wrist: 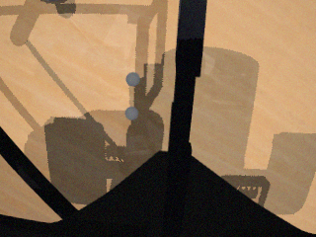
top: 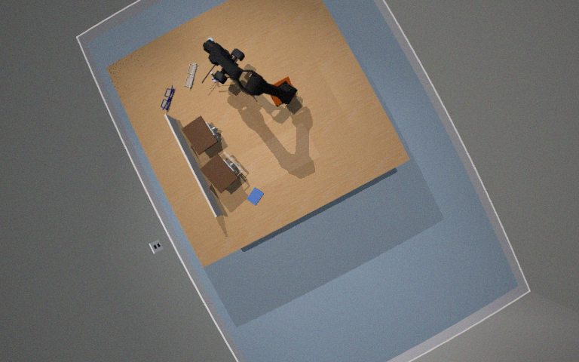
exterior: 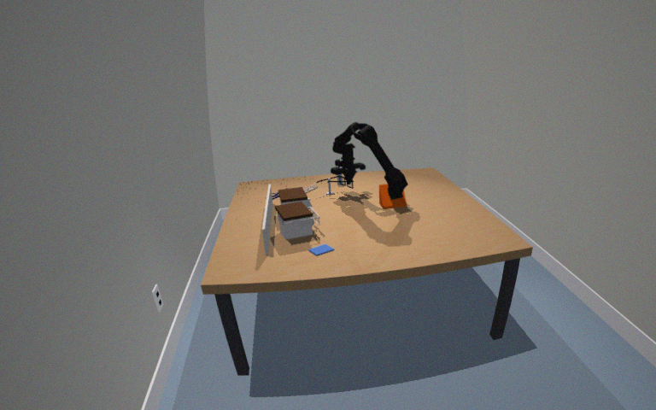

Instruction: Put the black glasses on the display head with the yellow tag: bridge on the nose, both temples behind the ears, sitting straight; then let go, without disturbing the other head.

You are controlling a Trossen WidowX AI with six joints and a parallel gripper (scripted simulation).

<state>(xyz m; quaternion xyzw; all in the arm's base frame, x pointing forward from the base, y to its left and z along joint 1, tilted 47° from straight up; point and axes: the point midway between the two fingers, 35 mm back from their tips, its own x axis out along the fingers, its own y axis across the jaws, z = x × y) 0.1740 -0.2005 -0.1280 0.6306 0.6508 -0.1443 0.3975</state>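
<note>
My gripper [exterior: 348, 182] points down and is shut on the black glasses [top: 207, 74] [exterior: 333, 181], holding them above the table. A thin black temple sticks out beside the gripper in the top view; most of the frame is hidden under the arm. Two brown-topped display heads stand to the left of the gripper: one farther back [top: 200, 134] [exterior: 292, 194], its face bare as far as I can tell, and one nearer the front [top: 219, 172] [exterior: 294, 211] with pale glasses [top: 233, 163] [exterior: 315, 213] at its face. No yellow tag shows. The wrist view shows neither head.
A grey upright panel [top: 191, 164] [exterior: 266, 219] stands behind the heads. Blue glasses [top: 167, 99] and white glasses [top: 191, 75] lie at the back left. A blue card [top: 255, 196] [exterior: 321, 249] lies near the front head. A small pale stand [exterior: 330, 187] is beside the gripper. The arm's base has an orange block [exterior: 384, 196].
</note>
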